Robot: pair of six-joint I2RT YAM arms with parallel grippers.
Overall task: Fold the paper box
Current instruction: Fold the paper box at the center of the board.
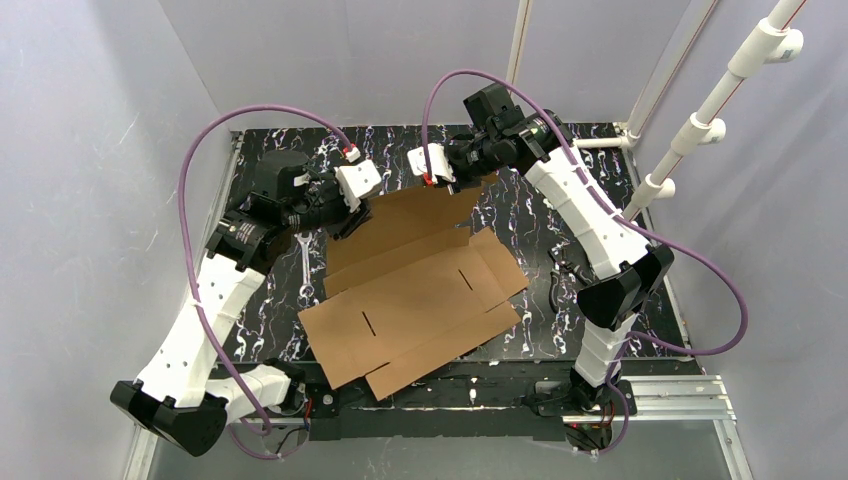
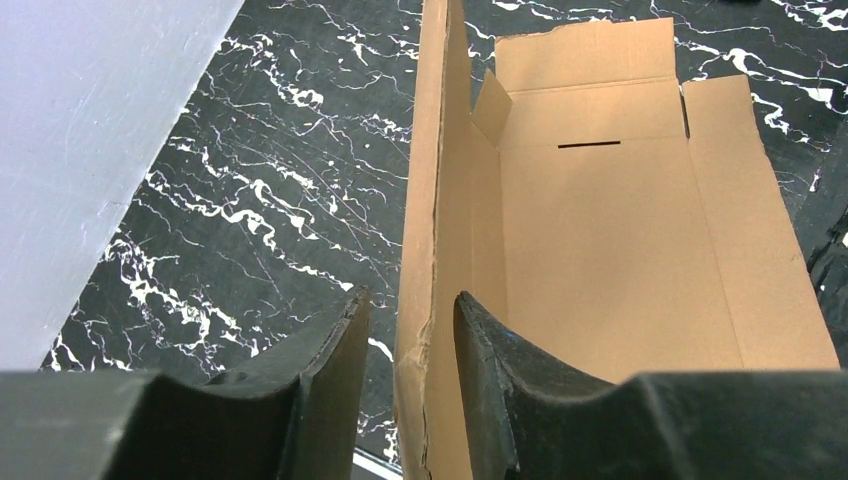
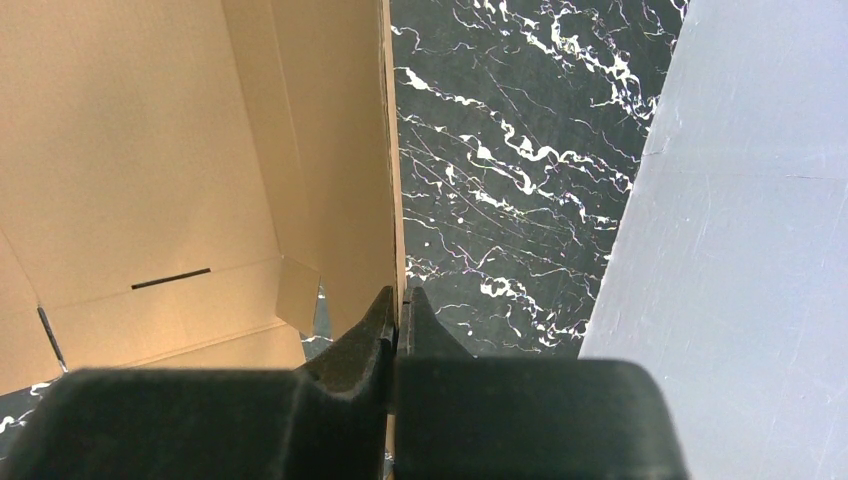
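Black, white-veined table (image 1: 275, 300) forms the work surface, enclosed by pale grey walls (image 1: 100, 150). Both arms reach from the near edge to the far side of the table, each trailing a purple cable (image 1: 185, 200).

Position of the paper box (image 1: 420, 290): it lies near the middle of the table, largely flat, with its base panel and near flaps resting on the surface. Its far panel is raised upright between the two grippers. A narrow slot is visible in the base panel in both wrist views.

Left gripper (image 2: 410, 305): located at the left end of the raised panel. The fingers (image 2: 330, 370) straddle the panel's edge, one on each side. The jaws are narrow but not clamped; a gap shows between the outer finger and the cardboard, while the inner finger sits just beside it.

Right gripper (image 3: 400, 295): located at the right end of the same panel. The jaws are pinched together on the panel's thin edge, holding it upright.
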